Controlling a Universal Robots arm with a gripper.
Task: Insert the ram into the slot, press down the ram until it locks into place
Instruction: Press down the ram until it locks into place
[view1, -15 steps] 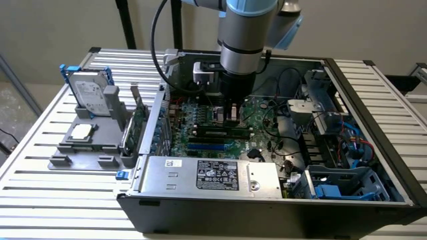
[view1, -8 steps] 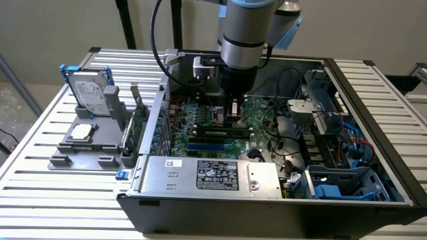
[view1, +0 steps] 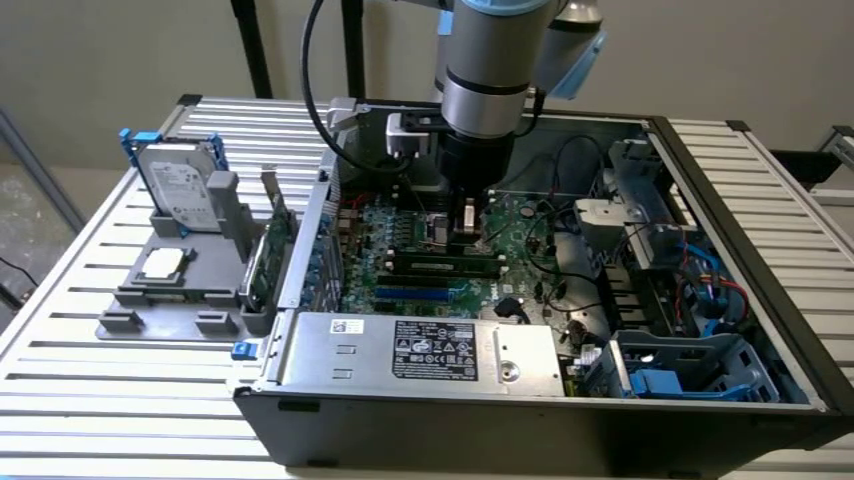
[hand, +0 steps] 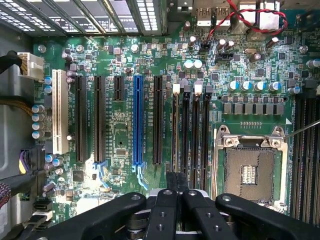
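Observation:
The ram (view1: 447, 265) is a thin green stick with black chips, standing on edge along a black memory slot (view1: 400, 268) on the motherboard inside the open computer case. In the wrist view the ram (hand: 176, 130) shows edge-on in the first of several parallel black slots (hand: 186, 130), which have white end clips. My gripper (view1: 467, 238) hangs straight down over the ram's length, towards the exterior view's right. Its two black fingers (hand: 169, 200) are pressed together, and the gripper (hand: 176, 179) sits in line with the ram's top edge. Whether it touches the ram I cannot tell.
The empty CPU socket (hand: 249, 172) lies beside the memory slots, the long blue slot (hand: 137, 125) on their other side. A silver power supply (view1: 427, 355) fills the case front, with cables and a blue drive cage (view1: 681, 370) at the right. A grey stand with a hard drive (view1: 187, 190) sits outside, left.

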